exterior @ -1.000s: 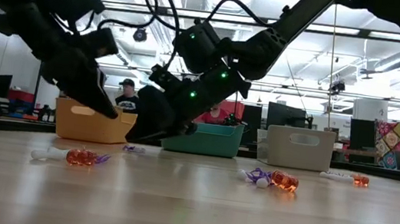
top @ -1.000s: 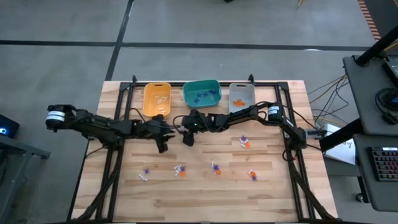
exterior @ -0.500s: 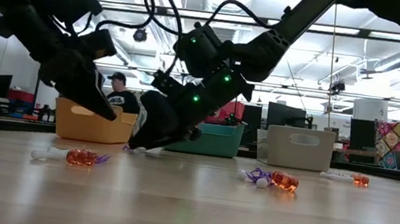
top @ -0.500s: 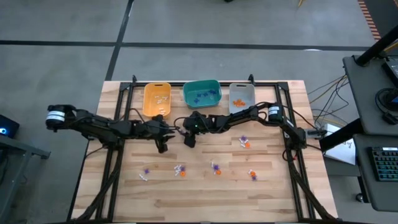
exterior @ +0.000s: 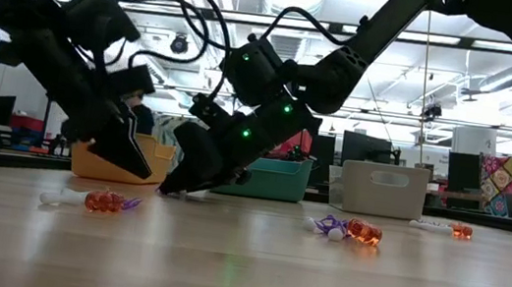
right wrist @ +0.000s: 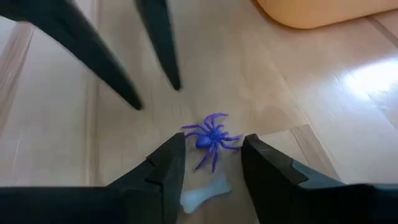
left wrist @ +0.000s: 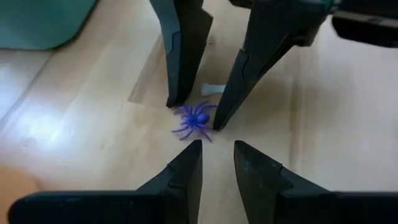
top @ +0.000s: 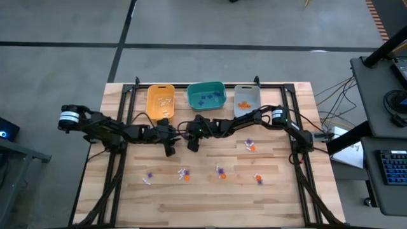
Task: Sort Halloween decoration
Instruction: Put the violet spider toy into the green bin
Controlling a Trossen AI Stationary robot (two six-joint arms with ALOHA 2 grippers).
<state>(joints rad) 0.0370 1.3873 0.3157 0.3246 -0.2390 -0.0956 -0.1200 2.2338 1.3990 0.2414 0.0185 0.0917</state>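
A purple spider [left wrist: 196,121] of the Halloween decoration lies flat on the wood at mid table, with a white bone [right wrist: 205,193] just beside it. My right gripper [right wrist: 211,155] is down at the table, open, one fingertip on either side of the spider. My left gripper [left wrist: 217,162] faces it from the table's left, a little short of the spider. It stands open by a narrow gap with nothing between its fingers. In the high view the spider is hidden under the two grippers [top: 181,146]. More trinkets [top: 184,173] lie scattered nearer the front edge. My right gripper comes slanting down from the table's right, its fingers [left wrist: 224,106] straddling the spider's body. One fingertip stands right at the spider's legs [left wrist: 210,127]; whether it touches them I cannot tell. The spider lies flat on the table.
A yellow bin [top: 160,100], a teal bin [top: 206,95] and a grey bin [top: 247,98] stand in a row at the far edge, each with trinkets inside. Orange and purple trinkets [exterior: 349,229] lie right of the grippers. The two grippers' tips are close together.
Both grippers have sunk toward the table. My right gripper's tips have come down to the wood at the spider. My left gripper has dropped lower and edged toward the right gripper.
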